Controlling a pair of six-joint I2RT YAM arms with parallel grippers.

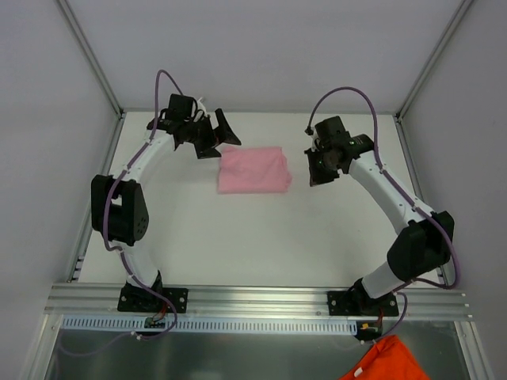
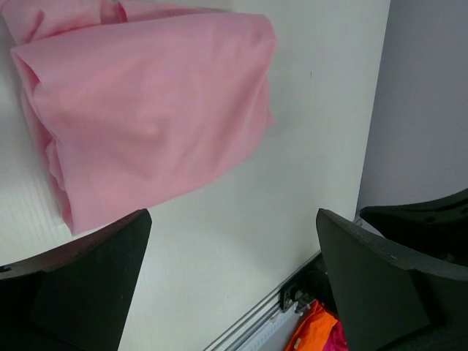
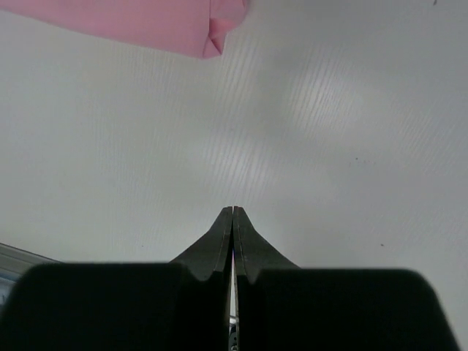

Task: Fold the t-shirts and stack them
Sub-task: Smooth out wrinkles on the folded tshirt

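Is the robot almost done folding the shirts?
The pink t-shirt already looks folded on the table. Nothing is being held: the left hand is open beside it, the right hand shut and empty. An orange cloth past the near edge may need folding and stacking.

Top cam: fixed, high behind the arm bases [image 1: 153, 299], looking down and forward over the whole table [image 1: 238, 245], far enough to frame both arms. Left wrist cam: close above the surface, looking out past the left gripper [image 2: 232, 216], jaws spread to the bottom corners. Right wrist cam: low, looking along the right gripper [image 3: 232, 212], jaws pressed together. All three share the pink t-shirt [image 1: 253, 169]. Top and left wrist also share the orange cloth [image 1: 388, 360] off the near edge.
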